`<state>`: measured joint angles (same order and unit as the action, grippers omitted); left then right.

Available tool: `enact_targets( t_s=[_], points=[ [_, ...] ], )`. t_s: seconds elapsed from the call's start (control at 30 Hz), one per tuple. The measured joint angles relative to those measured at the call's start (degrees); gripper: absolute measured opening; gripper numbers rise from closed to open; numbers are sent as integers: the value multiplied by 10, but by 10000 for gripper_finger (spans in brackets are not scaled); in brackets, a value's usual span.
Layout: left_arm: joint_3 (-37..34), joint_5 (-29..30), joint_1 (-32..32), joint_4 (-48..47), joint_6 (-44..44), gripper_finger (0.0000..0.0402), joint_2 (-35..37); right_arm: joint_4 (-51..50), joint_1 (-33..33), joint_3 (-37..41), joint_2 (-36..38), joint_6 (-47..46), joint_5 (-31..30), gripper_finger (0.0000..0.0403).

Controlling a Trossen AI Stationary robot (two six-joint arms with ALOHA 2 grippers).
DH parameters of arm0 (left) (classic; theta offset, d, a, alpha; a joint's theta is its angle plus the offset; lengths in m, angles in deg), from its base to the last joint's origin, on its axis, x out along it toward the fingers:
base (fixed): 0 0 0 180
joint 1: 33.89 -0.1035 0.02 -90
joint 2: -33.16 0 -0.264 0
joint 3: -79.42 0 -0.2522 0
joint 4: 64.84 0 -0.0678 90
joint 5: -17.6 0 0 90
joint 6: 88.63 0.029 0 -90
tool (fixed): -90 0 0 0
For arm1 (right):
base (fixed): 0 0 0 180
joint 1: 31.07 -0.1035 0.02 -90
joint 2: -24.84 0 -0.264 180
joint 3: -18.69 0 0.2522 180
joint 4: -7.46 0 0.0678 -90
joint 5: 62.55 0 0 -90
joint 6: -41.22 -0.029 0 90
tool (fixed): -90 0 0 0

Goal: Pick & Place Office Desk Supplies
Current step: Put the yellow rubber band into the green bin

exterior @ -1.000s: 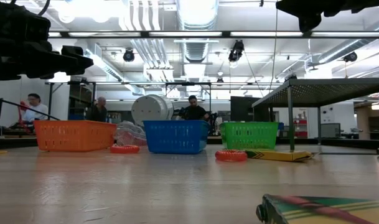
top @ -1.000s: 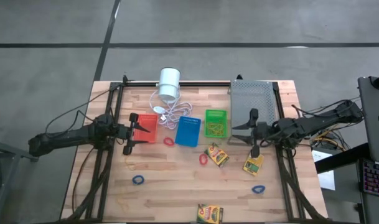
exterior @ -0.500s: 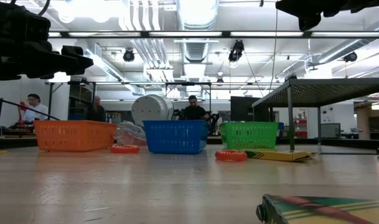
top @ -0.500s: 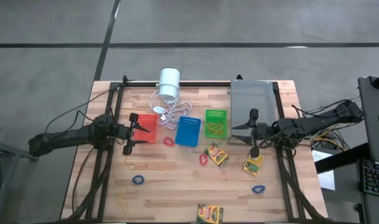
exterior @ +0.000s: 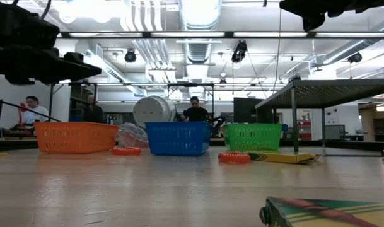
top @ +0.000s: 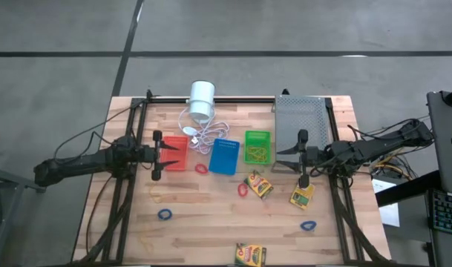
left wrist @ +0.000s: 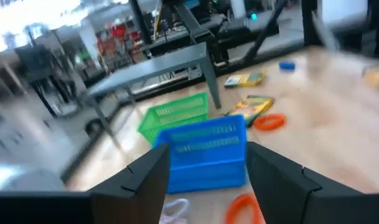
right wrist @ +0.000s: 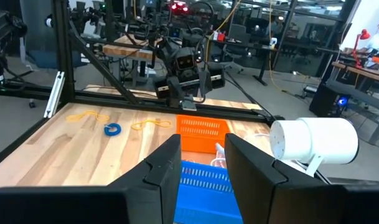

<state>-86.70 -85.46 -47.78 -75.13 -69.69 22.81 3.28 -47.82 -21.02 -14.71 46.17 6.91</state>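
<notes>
A red-orange basket (top: 177, 153), a blue basket (top: 225, 156) and a green basket (top: 257, 147) stand in a row mid-table. Crayon boxes (top: 258, 184) (top: 302, 196) (top: 250, 254) lie flat nearer the front. Red rubber bands (top: 201, 168) (top: 242, 190), blue ones (top: 164, 214) (top: 307, 225) and two yellow ones (top: 157, 196) lie loose on the wood. My left gripper (top: 160, 156) hovers open with its fingers over the red-orange basket, pointing level toward the baskets (left wrist: 208, 186). My right gripper (top: 301, 159) hovers open right of the green basket (right wrist: 201, 174).
A white cylinder (top: 202, 100) with its coiled cord (top: 200, 133) lies behind the baskets. A grey perforated tray (top: 303, 122) stands on legs at the far right. People sit in the room beyond the table (exterior: 195, 112). Bare wood shows at the front left (top: 203, 237).
My left gripper has swung a little at the wrist toward the table's far edge, staying in place and open; it now points more squarely at the baskets. Nothing on the table has moved.
</notes>
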Motion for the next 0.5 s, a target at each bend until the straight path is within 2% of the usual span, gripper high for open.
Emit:
enact_targets(
  t_s=[0.13, 0.23, 0.33, 0.5],
  points=[
    [0, -1, 0, -2, -269, 210, 0, 0, 0, 0, 0, -3, 0, 126],
    [0, 0, 0, -3, -386, 210, 0, 0, 0, 0, 0, 0, 0, 130],
    [8, 0, 0, -24, -426, 210, 0, 0, 0, 0, 0, -2, 0, 132],
    [127, 4, 3, -206, -430, 210, -4, 0, 0, 0, 0, 0, 0, 128]
  ],
)
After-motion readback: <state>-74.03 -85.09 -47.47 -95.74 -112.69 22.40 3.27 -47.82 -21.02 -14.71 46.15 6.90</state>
